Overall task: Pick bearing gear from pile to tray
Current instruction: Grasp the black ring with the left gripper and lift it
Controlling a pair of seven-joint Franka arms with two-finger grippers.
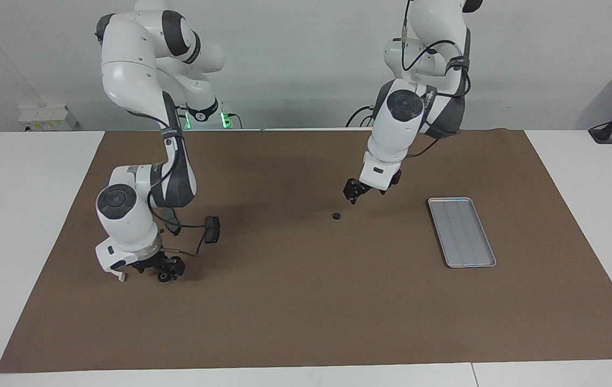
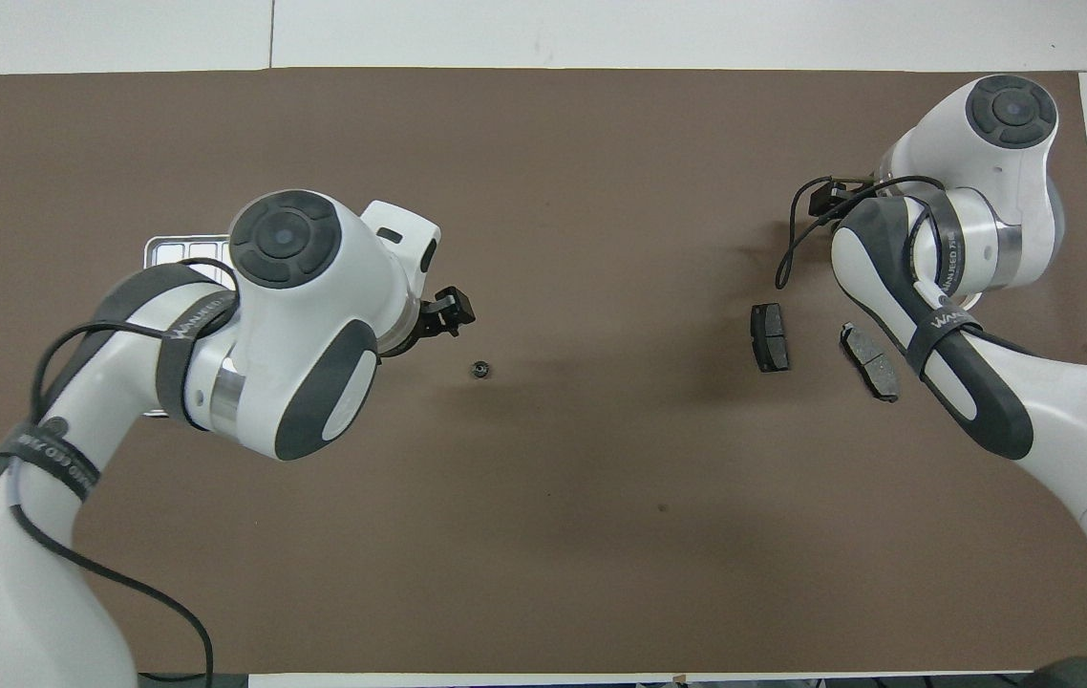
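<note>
Above the bearing gear [image 1: 336, 216], left end effector [image 1: 353, 200] angled down, fully open, empty.

White table [image 1: 26, 215], brown mat [image 1: 284, 312], tray [image 1: 461, 231], small black gear [image 1: 335, 216], two brake pads [image 2: 770, 337].

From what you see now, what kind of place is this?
Probably a robotics lab or test cell: two Franka arms are mounted at a white table covered by a brown mat, with only a metal tray, brake pads and a small black part as test items.
</note>
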